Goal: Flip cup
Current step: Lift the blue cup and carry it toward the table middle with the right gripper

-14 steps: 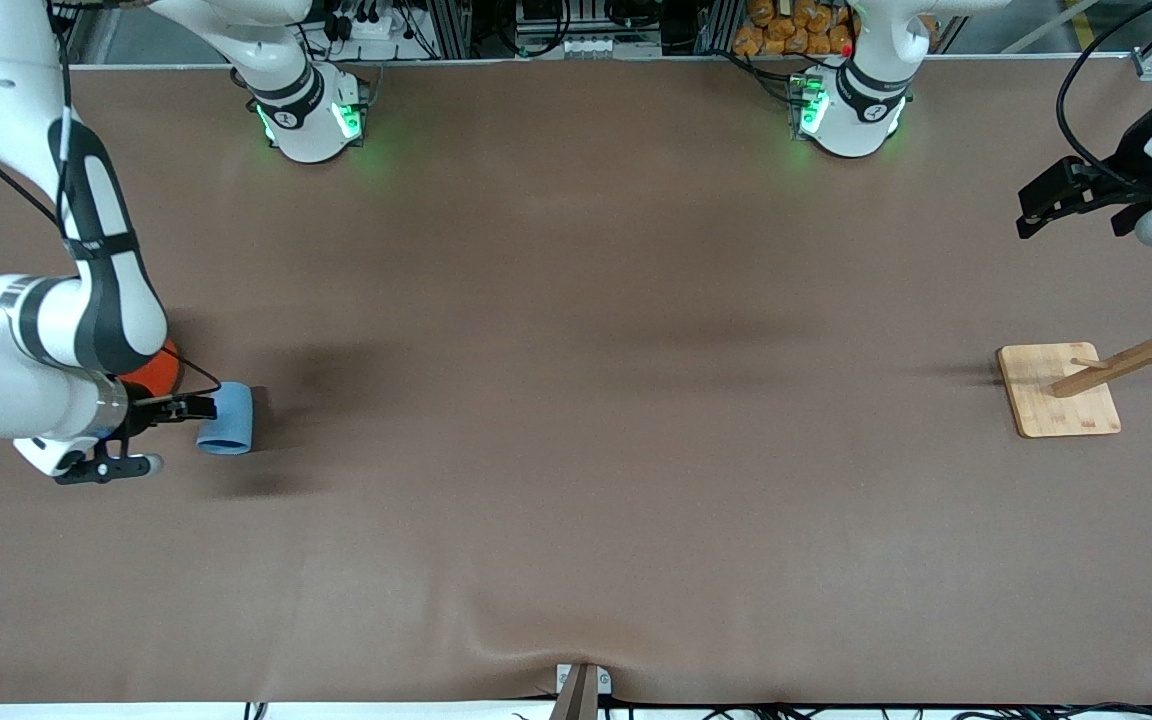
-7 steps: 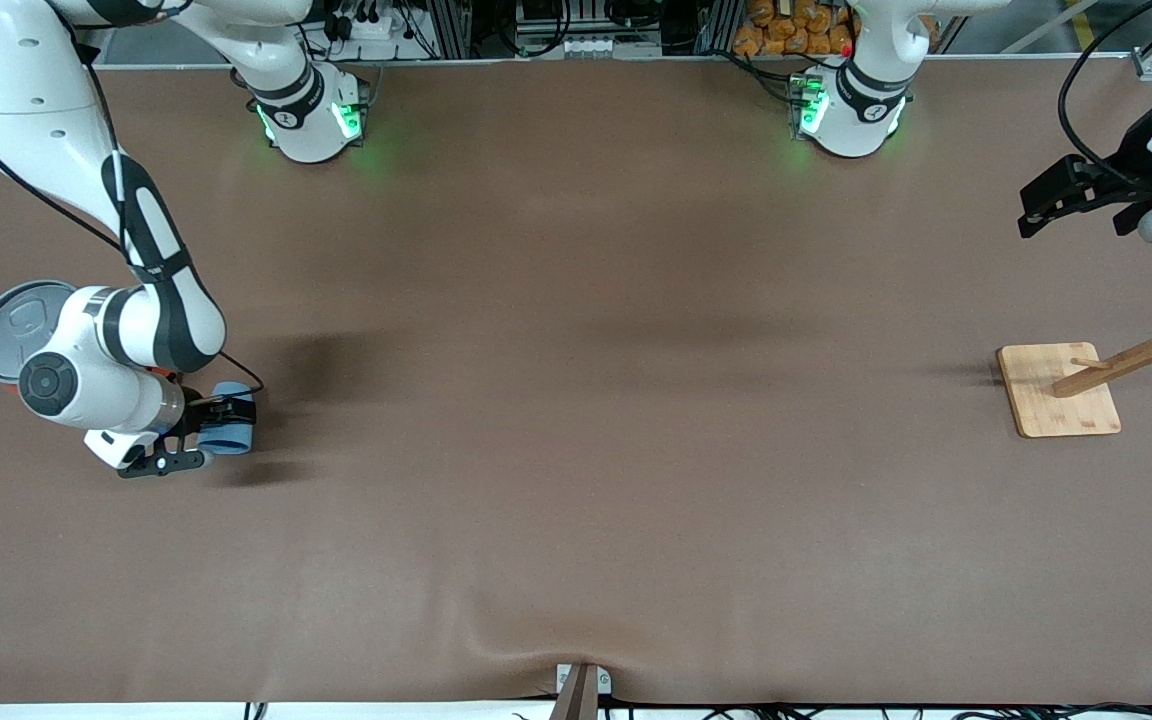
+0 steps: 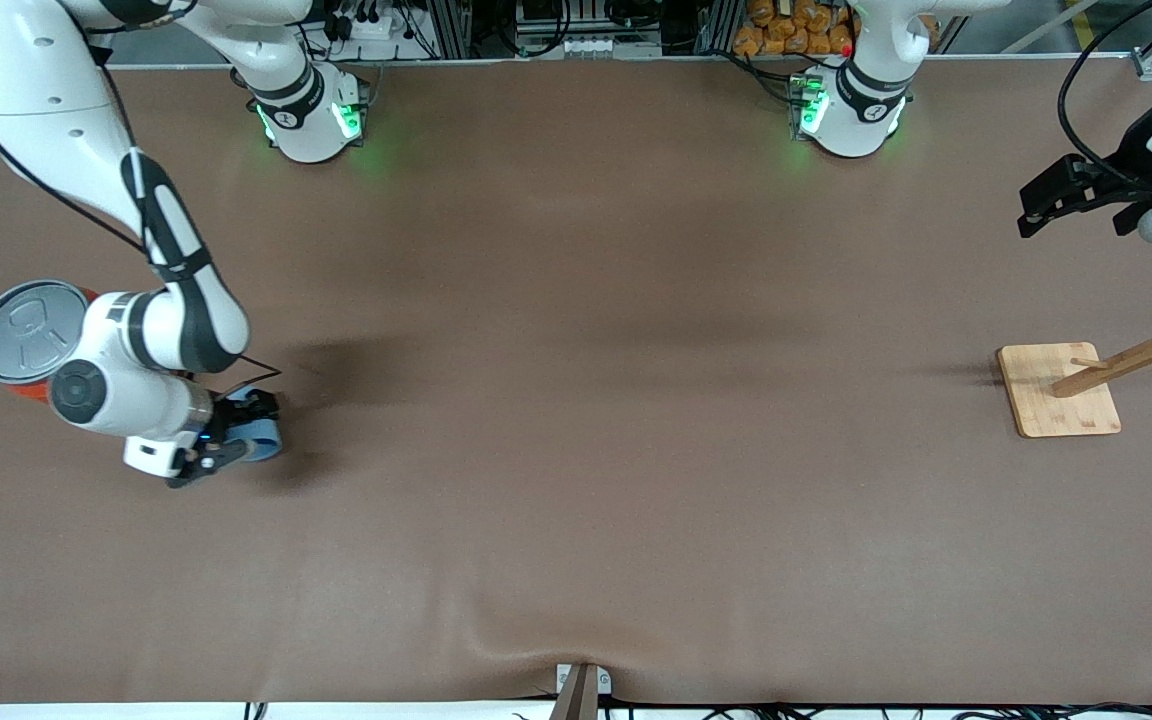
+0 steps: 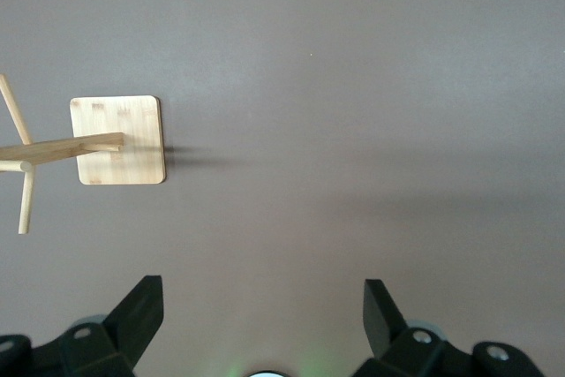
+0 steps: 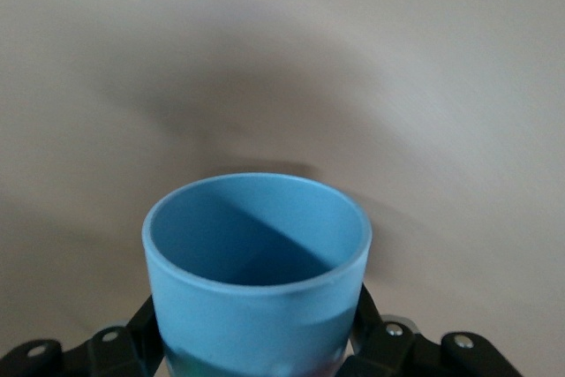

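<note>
The right gripper [image 3: 236, 435] now has its fingers closed on the small light-blue tapered plastic cup [image 3: 258, 437]. A second ago it only reached toward the cup, which lay on its side; since then the wrist has rolled and shifted toward the table middle. In the right wrist view the cup [image 5: 256, 271] shows its open mouth with a finger pressed on each side, so the flip looks underway, not finished.

The cup sits low over the brown table [image 3: 576, 400] at the right arm's end, beside the large orange can with grey lid [image 3: 21, 335]. That can is the only close obstacle, with plenty of bare table toward the middle and the front edge well apart.

The left gripper [image 4: 263, 311] waits, fingers wide apart and empty, near the wooden peg rack [image 3: 1096, 375].
</note>
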{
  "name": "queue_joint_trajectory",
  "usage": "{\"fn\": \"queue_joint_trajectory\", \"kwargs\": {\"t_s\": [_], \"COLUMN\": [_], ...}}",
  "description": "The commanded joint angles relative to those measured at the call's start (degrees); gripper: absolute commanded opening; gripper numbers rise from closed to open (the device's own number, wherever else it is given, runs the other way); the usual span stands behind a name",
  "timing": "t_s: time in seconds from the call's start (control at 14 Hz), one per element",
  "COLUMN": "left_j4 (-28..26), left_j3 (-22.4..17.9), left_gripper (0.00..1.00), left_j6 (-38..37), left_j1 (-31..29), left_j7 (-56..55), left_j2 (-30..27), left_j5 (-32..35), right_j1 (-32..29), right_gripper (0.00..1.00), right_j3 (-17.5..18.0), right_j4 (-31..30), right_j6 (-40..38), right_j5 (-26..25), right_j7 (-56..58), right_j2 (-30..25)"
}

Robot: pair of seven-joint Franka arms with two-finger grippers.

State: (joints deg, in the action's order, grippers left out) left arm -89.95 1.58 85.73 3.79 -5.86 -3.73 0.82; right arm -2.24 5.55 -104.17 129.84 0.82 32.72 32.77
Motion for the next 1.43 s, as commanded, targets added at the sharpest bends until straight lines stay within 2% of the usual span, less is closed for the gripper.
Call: {"fn": "queue_joint_trajectory", "kwargs": {"t_s": [0.0, 0.14, 0.43, 0.64, 0.79, 0.86, 0.93, 1.0, 1.21, 1.36], "left_j4": [0.91, 0.91, 0.48, 0.39, 0.56, 0.56, 0.56, 0.65, 0.65, 0.65], "left_j3": [0.26, 0.26, 0.17, 0.09, 0.17, 0.17, 0.26, 0.44, 0.79, 0.79], "left_gripper": [1.00, 1.00, 1.00, 1.00, 1.00, 1.00, 1.00, 1.00, 1.00, 1.00], "left_j6": [0.75, 1.46, 1.63, 1.63, 1.81, 2.51, 4.08, 6.01, 10.76, 12.96], "left_j1": [-0.01, 0.08, -0.36, -0.36, -0.10, 0.25, 0.69, 1.04, 2.98, 4.21], "left_j7": [0.76, 0.76, 0.94, 1.03, 0.94, 0.85, 0.85, 0.85, 0.85, 0.85], "left_j2": [0.48, 1.18, 1.53, 6.70, 12.14, 15.22, 18.47, 21.02, 28.58, 32.37], "left_j5": [0.33, 0.33, 0.24, -2.03, -8.25, -11.68, -15.37, -19.06, -31.45, -39.45], "right_j1": [2.24, 4.95, 18.12, 24.46, 29.37, 31.66, 33.43, 34.31, 34.24, 34.15], "right_gripper": [0.57, 0.58, 0.64, 0.64, 0.64, 0.85, 1.00, 1.00, 1.00, 1.00], "right_j3": [7.78, 11.13, 10.88, 10.71, 8.52, 6.85, 5.97, 5.78, 5.78, 5.96], "right_j4": [2.30, 4.84, 5.74, 5.30, 5.38, 5.30, 5.12, 5.12, 5.04, 4.24], "right_j6": [-1.35, 2.50, 17.00, 19.57, 20.27, 22.28, 25.60, 27.55, 26.96, 20.84], "right_j5": [-0.38, -0.29, -1.95, -3.10, -3.10, -2.93, -3.01, -3.01, -2.93, -2.58], "right_j7": [5.58, 11.45, 17.01, 16.85, 16.15, 15.01, 13.78, 13.60, 13.51, 12.98], "right_j2": [-1.22, -0.34, 4.93, 6.08, 7.39, 8.18, 9.41, 10.20, 8.99, 4.17]}}
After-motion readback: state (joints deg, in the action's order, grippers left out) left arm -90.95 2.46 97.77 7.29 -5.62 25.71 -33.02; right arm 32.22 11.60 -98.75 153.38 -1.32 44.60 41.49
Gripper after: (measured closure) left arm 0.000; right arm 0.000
